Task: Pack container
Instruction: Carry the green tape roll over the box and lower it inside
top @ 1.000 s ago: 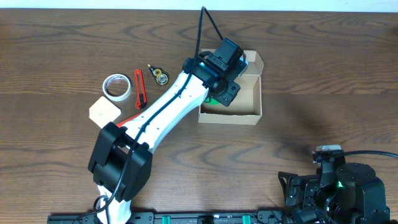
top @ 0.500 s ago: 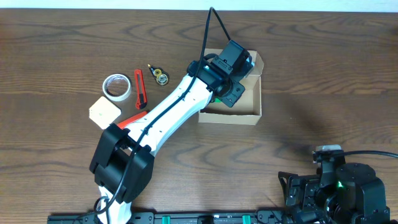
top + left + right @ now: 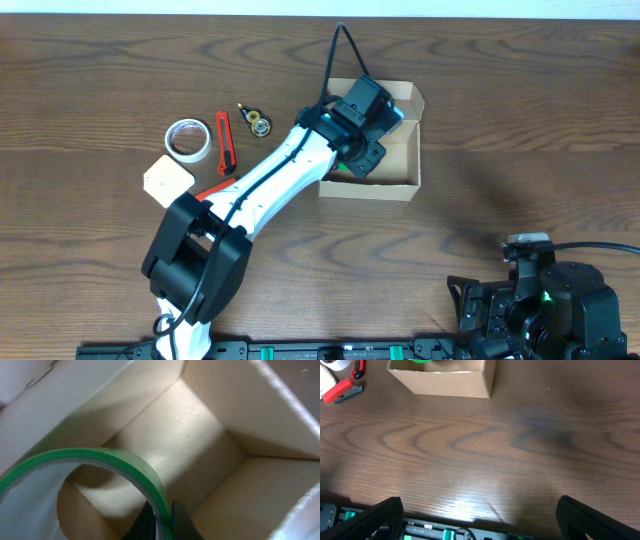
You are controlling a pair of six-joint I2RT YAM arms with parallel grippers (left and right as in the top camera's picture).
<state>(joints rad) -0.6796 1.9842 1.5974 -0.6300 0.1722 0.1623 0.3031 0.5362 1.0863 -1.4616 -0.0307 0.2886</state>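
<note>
The container (image 3: pixel 405 165) is a tan cardboard box with its flap lid open, at the table's middle right. My left gripper (image 3: pixel 161 522) is inside it, shut on the edge of a green tape roll (image 3: pixel 120 462), held above the box floor (image 3: pixel 180 435). In the overhead view my left arm's wrist (image 3: pixel 357 120) covers the box's left half and a bit of green (image 3: pixel 340 168) shows beneath it. The box (image 3: pixel 445 380) and the green roll (image 3: pixel 419 361) also show in the right wrist view. My right gripper (image 3: pixel 480 510) is open and empty, parked at the front right.
Left of the box lie a white tape roll (image 3: pixel 187 139), a red utility knife (image 3: pixel 225 142), a small black and yellow tape dispenser (image 3: pixel 257 122), a pale yellow square block (image 3: pixel 167 180) and a red stapler (image 3: pixel 205 190).
My left wrist has shifted slightly over the box, moving up and right, then back down and left, with the green tape roll in it. The right arm has not moved.
</note>
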